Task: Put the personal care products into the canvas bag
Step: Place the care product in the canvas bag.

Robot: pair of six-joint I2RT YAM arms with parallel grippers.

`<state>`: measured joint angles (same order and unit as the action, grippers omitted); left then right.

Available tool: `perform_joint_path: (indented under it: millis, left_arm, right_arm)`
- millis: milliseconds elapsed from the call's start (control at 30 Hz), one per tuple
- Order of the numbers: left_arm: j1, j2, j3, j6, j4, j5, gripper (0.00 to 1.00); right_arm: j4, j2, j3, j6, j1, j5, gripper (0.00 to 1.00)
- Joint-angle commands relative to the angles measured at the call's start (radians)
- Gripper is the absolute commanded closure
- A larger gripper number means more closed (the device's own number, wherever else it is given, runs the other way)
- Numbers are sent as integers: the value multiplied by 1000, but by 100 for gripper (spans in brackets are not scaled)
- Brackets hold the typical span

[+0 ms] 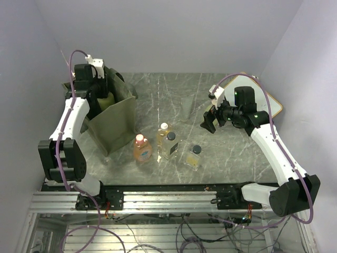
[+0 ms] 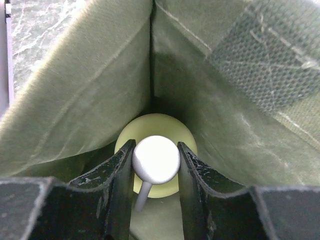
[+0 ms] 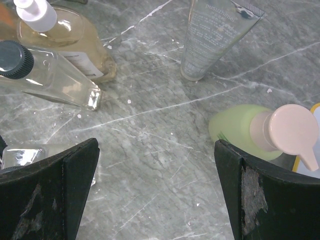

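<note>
Pinching yellow-green bottle (image 2: 152, 124), left tool (image 2: 156, 147)

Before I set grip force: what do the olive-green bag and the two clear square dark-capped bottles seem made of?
Olive-green bag: matte fabric, likely canvas; creases and stitched seams. Clear square dark-capped bottles: glossy, sharp highlights; glass or hard plastic, cannot tell.

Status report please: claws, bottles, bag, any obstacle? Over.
Left claw shut on yellow-green bottle, down inside bag. Right claw open above table, beside pink-capped bottle. No obstacle seen.

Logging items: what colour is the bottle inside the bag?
Yellow-green bottle, white cap; best in left wrist view.
</note>
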<state>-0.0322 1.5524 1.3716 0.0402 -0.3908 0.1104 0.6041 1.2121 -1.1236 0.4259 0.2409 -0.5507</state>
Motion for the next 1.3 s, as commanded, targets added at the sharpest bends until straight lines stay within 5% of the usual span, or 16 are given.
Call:
perform_joint_path:
  millis: [0,800,1067,1267]
  left_arm:
    - [-13,-23,3,33,203,42,93]
    - [-14,114,-52,96,165,85,87]
    - [-13,99,-62,90,168,74,71]
    - [-12,56,-64,83,171,51,50]
  right_arm:
    - [-2,-19,4,-3,-6,-6,0]
    - [-5,-20,15,1,-6,2,0]
    - [-1,-7,7,1,-6,-1,0]
    - [2,-1,1,1,-5,-3,0]
